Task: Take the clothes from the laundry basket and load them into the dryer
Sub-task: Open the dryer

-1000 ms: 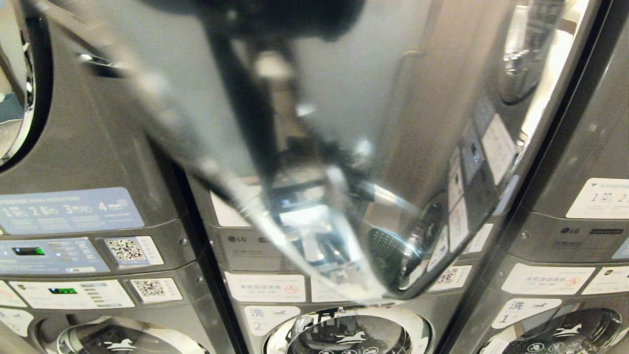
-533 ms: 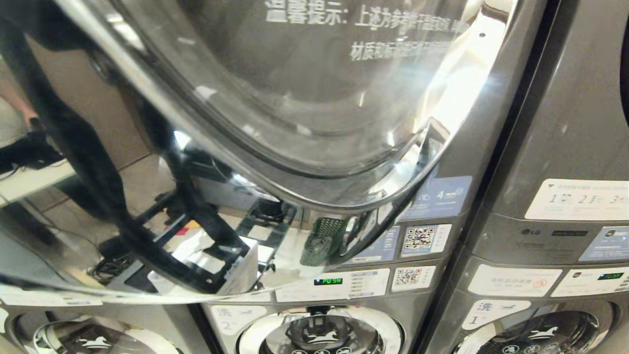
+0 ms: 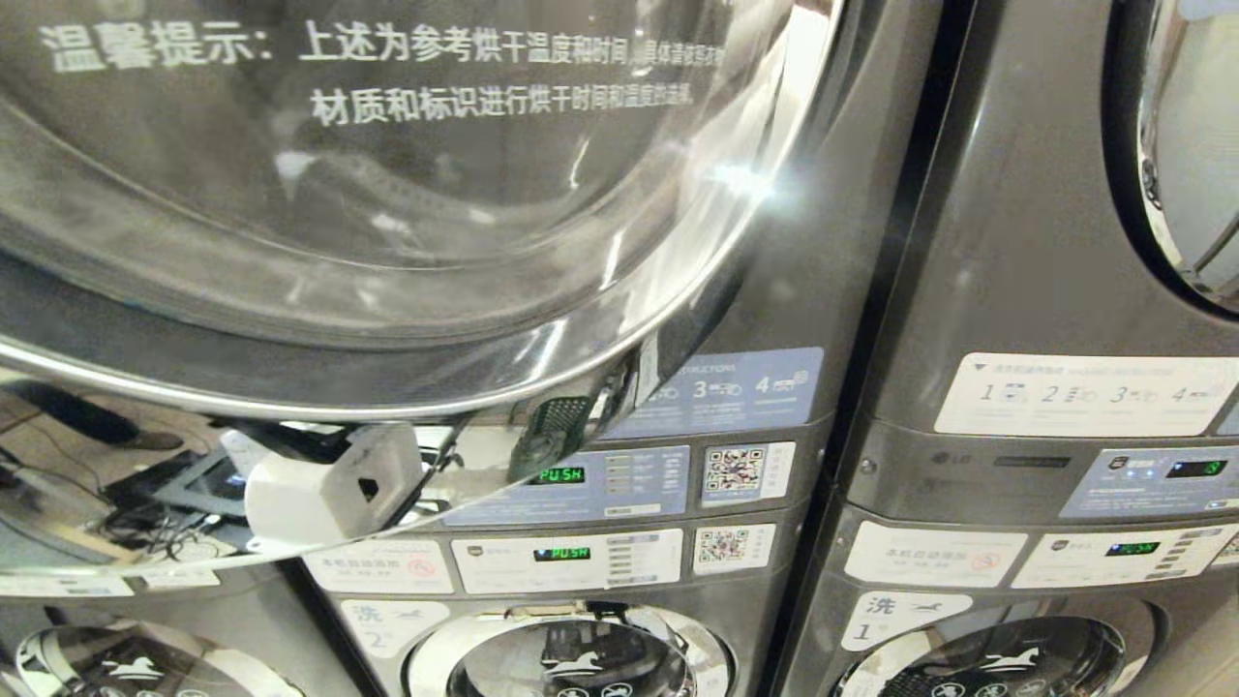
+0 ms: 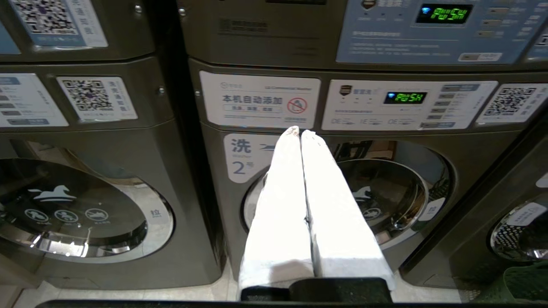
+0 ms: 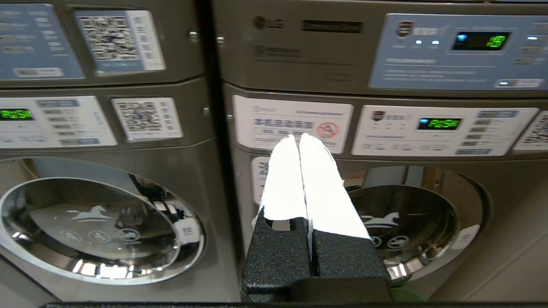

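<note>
The dryer's round glass door (image 3: 387, 194), chrome-rimmed with white printed text, fills the upper left of the head view and overlaps the control panels below it. A green edge of the laundry basket (image 4: 525, 283) shows on the floor in the left wrist view, and its perforated side is mirrored in the door rim. No clothes are in view. My left gripper (image 4: 300, 131) is shut and empty, pointing at washer number 2 (image 4: 385, 192). My right gripper (image 5: 298, 137) is shut and empty too, facing the neighbouring washer's door (image 5: 411, 214). Neither arm appears in the head view.
Grey stacked LG machines stand side by side, with lit green displays (image 3: 559, 475) and QR stickers (image 3: 736, 469). Another machine's round door (image 3: 1191, 145) is at the upper right. Lower washer doors (image 4: 81, 209) are shut. Pale floor (image 4: 128, 295) runs along the machines' base.
The whole head view has slid left, so the camera has moved. The glass door, first seen nearly edge-on, now shows its printed face across the upper left.
</note>
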Controlling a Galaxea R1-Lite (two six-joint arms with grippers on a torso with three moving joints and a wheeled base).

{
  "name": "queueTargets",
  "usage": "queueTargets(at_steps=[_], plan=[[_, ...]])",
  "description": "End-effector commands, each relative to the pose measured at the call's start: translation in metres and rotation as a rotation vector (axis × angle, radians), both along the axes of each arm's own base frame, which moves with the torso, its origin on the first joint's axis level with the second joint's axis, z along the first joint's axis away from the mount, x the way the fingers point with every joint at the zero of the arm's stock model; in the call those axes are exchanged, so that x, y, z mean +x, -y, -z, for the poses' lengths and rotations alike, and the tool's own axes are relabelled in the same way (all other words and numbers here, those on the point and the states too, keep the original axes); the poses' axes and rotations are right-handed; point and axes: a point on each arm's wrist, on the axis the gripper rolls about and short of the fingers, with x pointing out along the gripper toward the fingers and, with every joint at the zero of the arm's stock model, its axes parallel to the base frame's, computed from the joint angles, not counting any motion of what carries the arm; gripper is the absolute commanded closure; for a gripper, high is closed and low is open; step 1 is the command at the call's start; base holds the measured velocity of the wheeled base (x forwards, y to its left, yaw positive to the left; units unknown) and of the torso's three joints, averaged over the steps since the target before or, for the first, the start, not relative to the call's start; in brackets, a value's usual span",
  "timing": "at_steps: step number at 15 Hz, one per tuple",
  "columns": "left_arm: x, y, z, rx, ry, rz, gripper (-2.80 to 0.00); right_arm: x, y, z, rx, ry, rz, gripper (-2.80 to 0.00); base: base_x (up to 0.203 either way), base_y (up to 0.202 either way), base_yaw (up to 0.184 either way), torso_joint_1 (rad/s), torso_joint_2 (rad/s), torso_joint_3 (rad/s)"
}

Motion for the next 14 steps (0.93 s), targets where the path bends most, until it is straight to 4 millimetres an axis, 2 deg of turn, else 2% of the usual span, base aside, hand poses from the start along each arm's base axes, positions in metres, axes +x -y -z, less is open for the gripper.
queueTargets(at_steps=[1,8,14], plan=[[0.0000,0.0000,0.0000,0.000,0.000,-0.001,0.00,0.0000,0.0000,-0.0003,-0.001,0.001,0.000,0.00,0.000,-0.193,-0.001,-0.002,0.00,0.002],[0.0000,0.0000,-0.0001,-0.001,0.001,-0.001,0.00,0.0000,0.0000,-0.0001,-0.001,-0.001,0.000,0.00,0.000,-0.180,0.003,0.002,0.00,0.003],[0.0003,0.0000,0.0000,-0.001,0.004,0.001,0.00,-0.0001,0.0001,-0.0001,0.012,0.001,0.004,0.00,0.000,0.000,0.000,0.003,0.00,0.010]])
